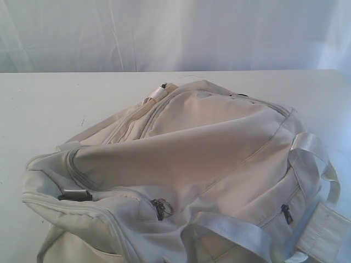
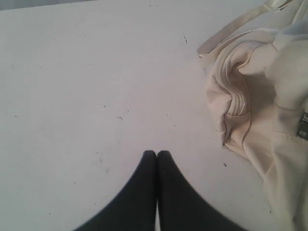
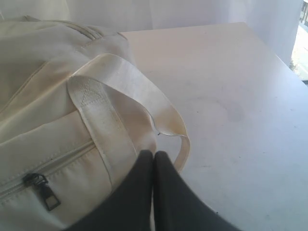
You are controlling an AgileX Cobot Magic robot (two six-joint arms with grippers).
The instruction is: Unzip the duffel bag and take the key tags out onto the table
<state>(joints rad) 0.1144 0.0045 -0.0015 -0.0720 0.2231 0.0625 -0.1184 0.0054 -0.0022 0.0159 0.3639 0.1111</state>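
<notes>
A large cream duffel bag (image 1: 197, 159) lies slumped on the white table (image 1: 44, 109), its grey zippers closed. A dark zipper pull (image 1: 159, 208) sits near the front, another (image 1: 286, 213) on the right side pocket. Neither arm shows in the exterior view. In the left wrist view my left gripper (image 2: 157, 154) is shut and empty above bare table, with the bag's end (image 2: 255, 106) off to one side. My right gripper (image 3: 154, 155) is shut and empty, held back from the bag's pale webbing strap (image 3: 120, 91) and pocket zipper pull (image 3: 41, 190). The key tags are out of view.
A white curtain (image 1: 175, 33) hangs behind the table. The table's far edge and corner (image 3: 250, 33) show in the right wrist view. A small metal buckle (image 1: 74, 193) sits on the bag's front left end.
</notes>
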